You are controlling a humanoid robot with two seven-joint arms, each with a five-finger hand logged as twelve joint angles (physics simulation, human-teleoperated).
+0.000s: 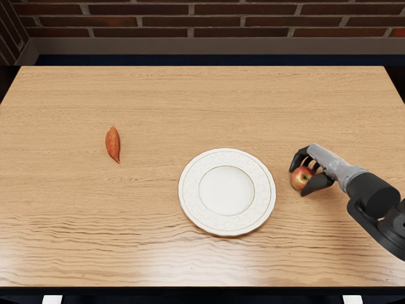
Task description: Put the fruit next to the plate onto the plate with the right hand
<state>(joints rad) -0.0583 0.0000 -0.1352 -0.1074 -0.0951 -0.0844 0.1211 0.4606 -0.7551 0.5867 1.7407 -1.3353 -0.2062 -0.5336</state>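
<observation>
Low in the frame's centre the white plate [190, 183] sat on the table [190, 95], and just right of it, not on it, the right robot hand [314, 168], reaching in from the lower right corner, had its fingers [299, 159] curled around the red apple [301, 178], while an orange tapered vegetable [112, 144] lay well apart at left.

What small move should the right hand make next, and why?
Probably lift the apple slightly off the table. The right hand is curled around it, so the grasp looks made, but the apple sits to the right of the plate, apart from its rim. Lifting first should let it pass over that rim.
</observation>
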